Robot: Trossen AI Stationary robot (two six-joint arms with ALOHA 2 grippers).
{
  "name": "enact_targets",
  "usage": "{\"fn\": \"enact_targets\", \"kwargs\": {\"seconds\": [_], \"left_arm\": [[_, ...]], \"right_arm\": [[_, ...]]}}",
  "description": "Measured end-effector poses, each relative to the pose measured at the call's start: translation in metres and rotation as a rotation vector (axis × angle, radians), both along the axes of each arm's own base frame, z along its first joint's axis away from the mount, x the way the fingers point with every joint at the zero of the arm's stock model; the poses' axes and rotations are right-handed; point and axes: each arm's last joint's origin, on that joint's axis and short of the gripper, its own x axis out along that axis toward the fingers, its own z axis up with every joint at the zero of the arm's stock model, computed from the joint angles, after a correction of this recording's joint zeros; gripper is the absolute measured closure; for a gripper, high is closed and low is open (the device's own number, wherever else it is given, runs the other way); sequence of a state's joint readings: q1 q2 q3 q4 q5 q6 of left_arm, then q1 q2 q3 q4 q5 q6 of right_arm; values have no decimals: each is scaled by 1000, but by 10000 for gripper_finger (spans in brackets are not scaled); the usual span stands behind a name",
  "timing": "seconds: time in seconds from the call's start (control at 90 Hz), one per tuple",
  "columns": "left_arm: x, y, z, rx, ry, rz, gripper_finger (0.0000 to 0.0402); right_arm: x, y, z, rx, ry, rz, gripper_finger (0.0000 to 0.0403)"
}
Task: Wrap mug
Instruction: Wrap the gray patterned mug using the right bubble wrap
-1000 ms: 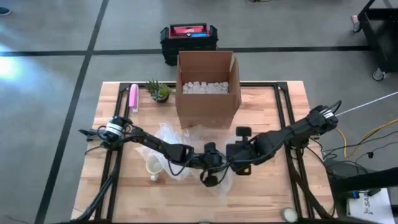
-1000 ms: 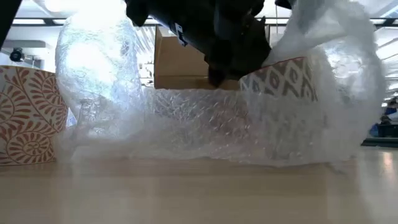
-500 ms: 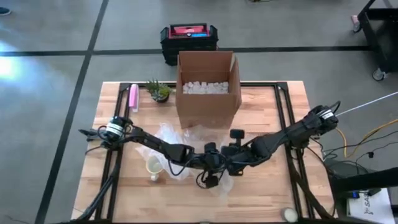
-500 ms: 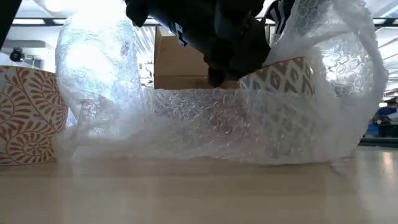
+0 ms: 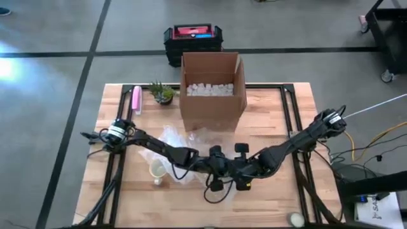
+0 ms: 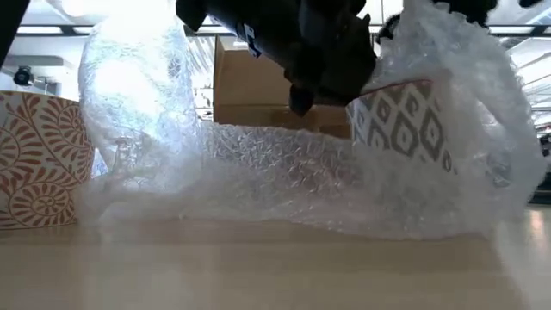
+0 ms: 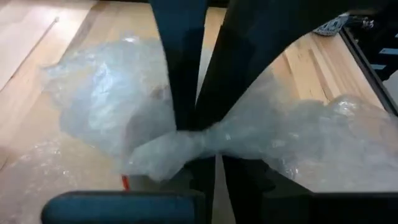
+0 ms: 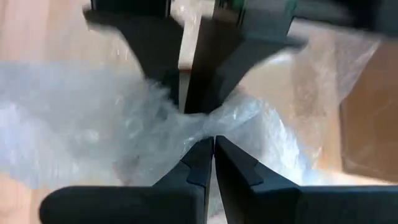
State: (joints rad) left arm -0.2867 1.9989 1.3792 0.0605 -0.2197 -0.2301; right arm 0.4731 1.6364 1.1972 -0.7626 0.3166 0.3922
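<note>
Change since a second ago: your right gripper (image 5: 243, 183) has moved from right of centre toward the lower centre of the high view, ending just beside the left gripper (image 5: 216, 183).
Wrap shift: in the low view the bubble wrap (image 6: 284, 168) has shifted to show more of the mug's patterned side; the flap at upper right still stands up beside its right side.
Left gripper fingers: clenched on a twisted bunch of bubble wrap, seen in the left wrist view (image 7: 186, 146).
Right gripper fingers: pinched together on a gathered fold of the wrap, in the right wrist view (image 8: 208, 134).
Mug position: right of centre in the low view, diamond-patterned, tilted, under the wrap; in the high view both grippers cover it.
Second mug (image 6: 39, 159): left edge of the low view, orange leaf pattern, upright, touching the wrap's edge; in the high view it sits lower left of centre (image 5: 156, 170).
Cardboard box (image 5: 212, 89): upper centre of the table (image 5: 280, 108), open, with white filler inside.
Small plant (image 5: 163, 93): just left of the box.
Pink object (image 5: 136, 99): left of the plant, near the table's upper left corner.
Black and red case (image 5: 193, 39): on the floor above the box.
In the way: the left arm's dark body blocks the top centre of the low view and hides the mug's upper left rim.
</note>
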Motion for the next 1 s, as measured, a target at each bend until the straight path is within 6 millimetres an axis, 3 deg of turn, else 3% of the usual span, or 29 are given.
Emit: {"fn": "enact_targets", "kwargs": {"seconds": [0.133, 0.289, 0.411, 0.711, 0.9, 1.0], "left_arm": [[-2, 1, 11, -6, -29, 4, 381], [-6, 2, 30, -19, -83, 2, 381], [-5, 3, 34, -17, -108, 18, 381], [9, 4, -6, -25, -49, 39, 381], [10, 5, -10, -28, -47, 41, 381], [10, 5, -12, -19, -38, 43, 381]], "right_arm": [[-3, -2, -12, 4, 28, -5, 395], [-2, 1, -11, 20, 7, 5, 396], [0, 1, -10, 28, -13, 8, 396], [-3, 2, -8, 45, 30, 20, 396], [-6, 1, 14, 53, 139, 29, 396], [-7, 0, 39, 46, 107, 25, 396]]}}
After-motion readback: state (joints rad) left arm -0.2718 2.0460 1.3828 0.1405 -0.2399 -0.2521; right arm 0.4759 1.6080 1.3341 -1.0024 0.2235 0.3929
